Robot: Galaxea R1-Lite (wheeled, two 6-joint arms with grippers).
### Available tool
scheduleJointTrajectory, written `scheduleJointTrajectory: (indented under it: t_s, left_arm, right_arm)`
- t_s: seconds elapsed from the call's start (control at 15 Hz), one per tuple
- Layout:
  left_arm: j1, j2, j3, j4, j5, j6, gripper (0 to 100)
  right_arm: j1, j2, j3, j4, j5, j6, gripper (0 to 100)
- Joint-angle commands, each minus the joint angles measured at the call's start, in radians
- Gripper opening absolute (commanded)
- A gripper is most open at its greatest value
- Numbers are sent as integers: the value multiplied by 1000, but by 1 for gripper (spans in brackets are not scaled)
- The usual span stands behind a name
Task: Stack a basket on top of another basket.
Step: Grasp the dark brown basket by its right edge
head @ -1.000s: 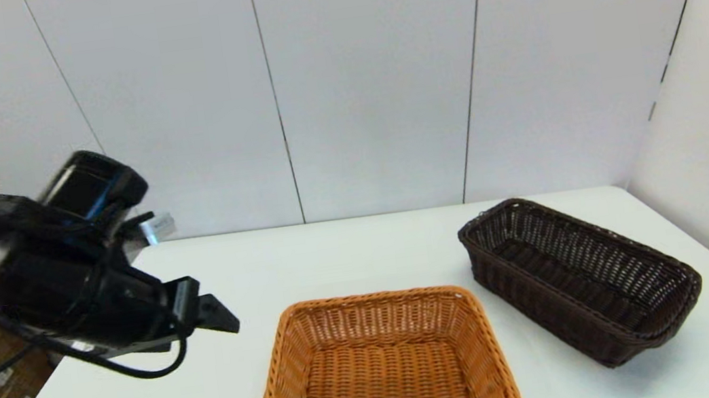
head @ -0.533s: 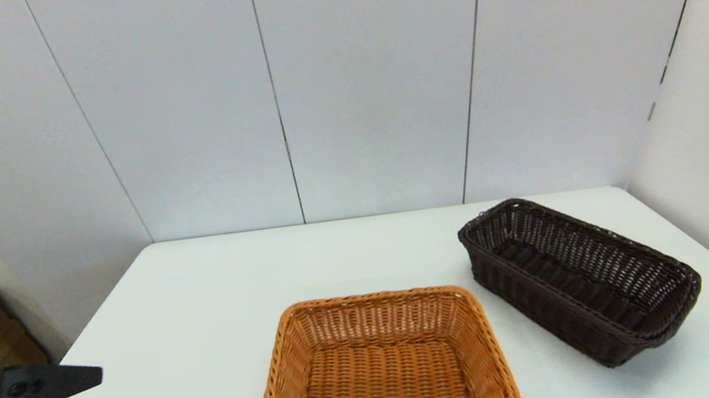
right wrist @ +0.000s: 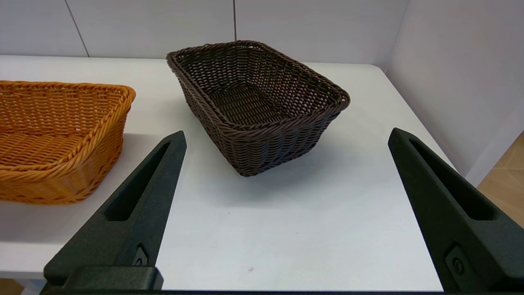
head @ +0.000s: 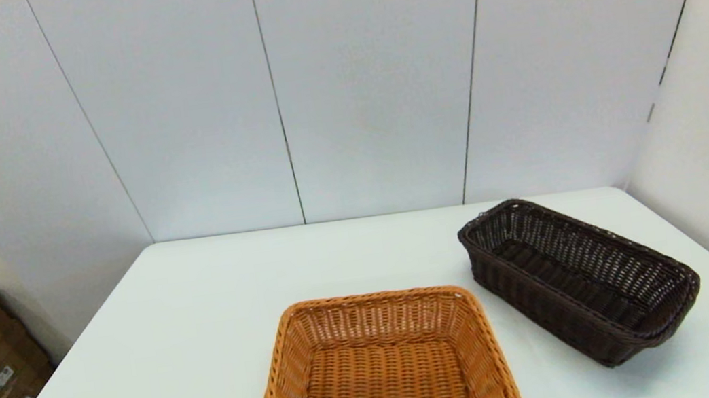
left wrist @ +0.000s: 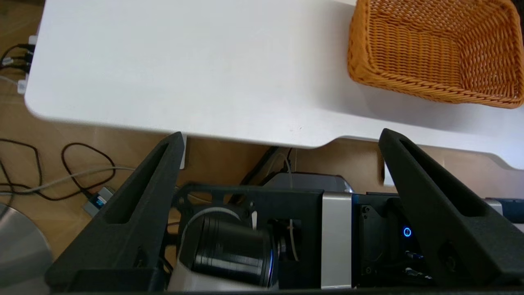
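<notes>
Off the surface (right wrist: 286, 229) near edge, right hand (right wrist: 286, 135) released, fingers wide, nothing held; dark basket (head: 581, 279) at its 12 o'clock, 3 o'clock of orange basket (head: 387, 366), apart. Likely light, stiff wicker; pinch braided rim on near short end. Left hand (left wrist: 280, 137) released, moving above and beyond surface edge.

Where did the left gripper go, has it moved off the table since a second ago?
Yes. It swung up past the table's left edge, out of head view. The left gripper now is above and beyond that edge, fingers open.
</notes>
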Motion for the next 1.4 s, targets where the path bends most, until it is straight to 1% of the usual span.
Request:
scheduleJointTrajectory:
  t_s: [0.07,0.27,0.33,0.47,0.6,0.67,0.73,0.8,1.0,1.07,1.13,1.2,1.27,1.4]
  left_arm:
    - [149,-280,52,103,-85,124,100]
    - [179,-375,117,98,-82,161,100]
    - [178,-421,138,61,-79,163,100]
    - [179,-481,229,-112,-67,193,100]
    - [179,-509,375,-299,17,312,100]
    - [179,-520,454,-413,37,358,100]
    - [179,-541,556,-549,42,387,100]
    - [179,-563,626,-637,42,397,100]
    - [179,-584,799,-812,43,414,100]
    - [179,-584,856,-899,42,427,100]
    - [179,-584,891,-1000,17,431,100]
    - [179,-584,902,-1020,-10,427,100]
    - [179,-584,934,-1008,-38,434,100]
    - [179,-584,933,-1008,-39,425,100]
  right_arm:
    - [0,-1,2,0,0,3,100]
    - [0,0,2,0,0,4,100]
    - [0,0,2,0,0,4,100]
    - [0,0,2,0,0,4,100]
    - [0,0,2,0,0,4,100]
    - [0,0,2,0,0,4,100]
    - [0,0,2,0,0,4,100]
    - [0,0,2,0,0,4,100]
    - [0,0,2,1,2,4,100]
    - [0,0,2,1,2,4,100]
    - [0,0,2,1,2,1,100]
    - [0,0,2,3,3,-4,100]
    - [0,0,2,3,3,-2,100]
    - [0,-1,2,1,0,-2,100]
